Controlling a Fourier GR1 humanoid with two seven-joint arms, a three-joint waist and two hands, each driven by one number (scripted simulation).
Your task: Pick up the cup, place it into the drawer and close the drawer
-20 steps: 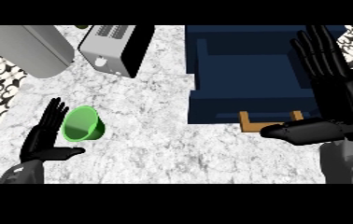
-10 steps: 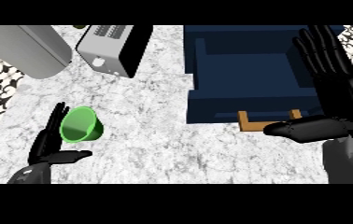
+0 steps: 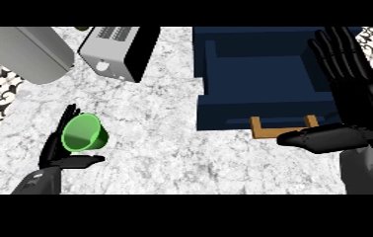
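A green cup (image 3: 86,133) stands upright on the marble counter at the lower left, its mouth facing the view. My left hand (image 3: 59,151) is open right beside it, fingers behind the cup's left side and thumb stretched out just below it. The dark blue drawer (image 3: 262,78) stands open at the upper right, its wooden handle (image 3: 284,128) on the near front. My right hand (image 3: 342,98) is open and upright along the drawer's right edge, thumb pointing left near the handle.
A silver and black toaster (image 3: 116,51) stands at the upper middle left. A grey metal pot or appliance (image 3: 33,53) sits at the far upper left. Bare marble counter (image 3: 182,162) spreads between the cup and the drawer.
My left hand has shifted right, closing in on the cup. The whole scene has drifted slightly in view. The right hand stays much as it was.
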